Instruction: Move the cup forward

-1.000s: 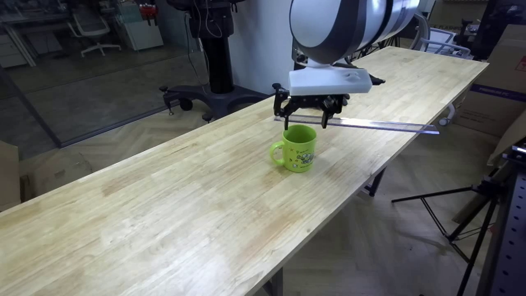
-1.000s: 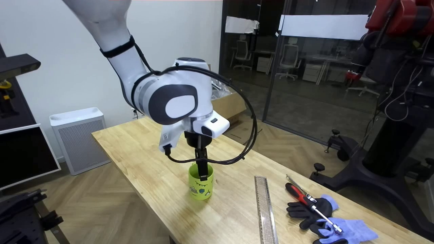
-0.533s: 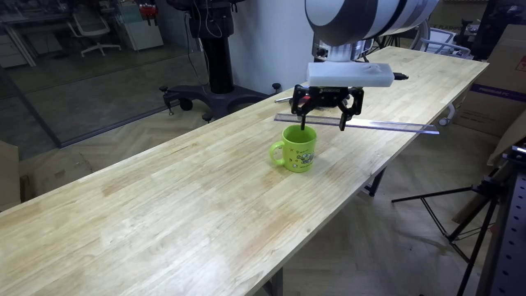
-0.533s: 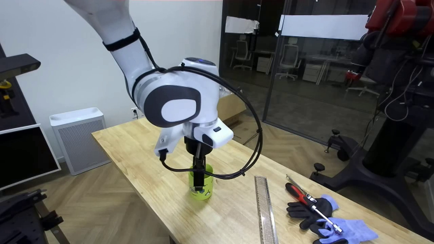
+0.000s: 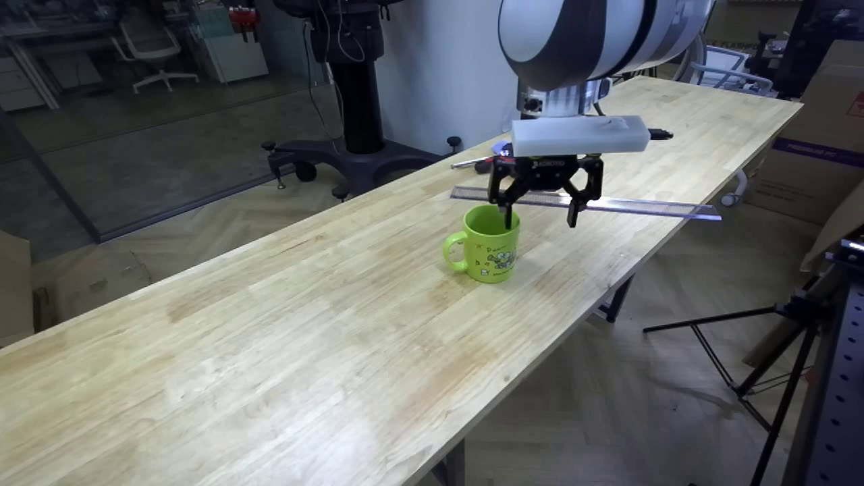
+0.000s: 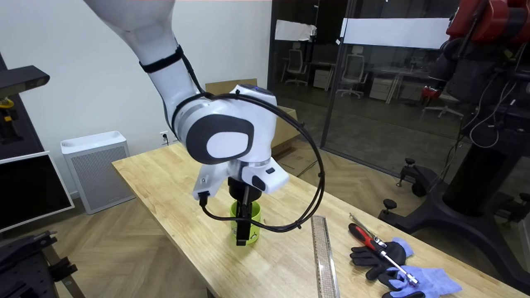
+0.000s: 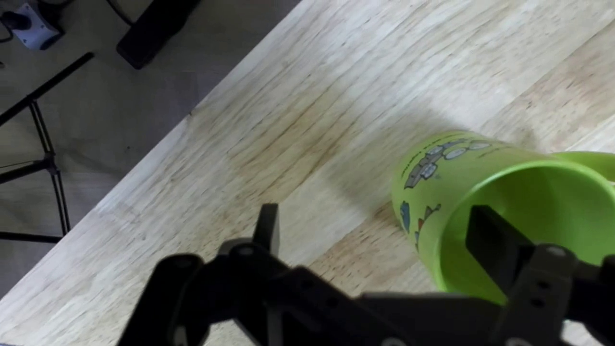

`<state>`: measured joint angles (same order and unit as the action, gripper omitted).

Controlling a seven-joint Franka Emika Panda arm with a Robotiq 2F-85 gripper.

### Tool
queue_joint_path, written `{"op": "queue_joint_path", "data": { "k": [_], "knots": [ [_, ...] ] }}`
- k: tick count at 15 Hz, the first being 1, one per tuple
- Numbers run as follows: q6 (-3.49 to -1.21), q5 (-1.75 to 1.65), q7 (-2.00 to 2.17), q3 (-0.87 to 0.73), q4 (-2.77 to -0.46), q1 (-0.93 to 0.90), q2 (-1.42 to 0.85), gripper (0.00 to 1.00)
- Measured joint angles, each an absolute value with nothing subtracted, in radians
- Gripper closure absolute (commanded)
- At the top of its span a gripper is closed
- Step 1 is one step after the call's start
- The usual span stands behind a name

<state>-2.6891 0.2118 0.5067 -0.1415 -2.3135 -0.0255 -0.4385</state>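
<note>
1. The pincer [image 5: 541,225] is spread wide, holding nothing. In the wrist view one finger [image 7: 495,245] overlaps the mouth of the cup [image 7: 514,197], the other stands outside; I cannot tell whether the inner tip is below the rim.
2. Step in hand, by my judgement: lining up a grasp on the wall.
3. The cup is upright on the counter [image 5: 324,337], handle [image 5: 447,252] away from the pincer.
4. Next move likely calls for lowering over the wall, closing, then shifting forward; which way that is, unclear.
</note>
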Motion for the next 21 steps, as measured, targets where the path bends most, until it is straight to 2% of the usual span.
{"op": "queue_joint_path", "data": {
  "k": [2,3,4,14,16,21],
  "knots": [
    [-2.667,0.210,0.502,-0.142,-2.287,-0.026,-0.463,0.00],
    [-2.654,0.208,0.499,-0.142,-2.272,-0.026,-0.475,0.10],
    [-2.643,0.207,0.496,-0.142,-2.257,-0.026,-0.487,0.27],
    [-2.612,0.190,0.468,-0.140,-2.185,-0.032,-0.536,0.97],
    [-2.615,0.178,0.467,-0.139,-2.183,-0.041,-0.536,1.00],
    [-2.629,0.150,0.465,-0.141,-2.182,-0.053,-0.536,0.97]
  ]
}}
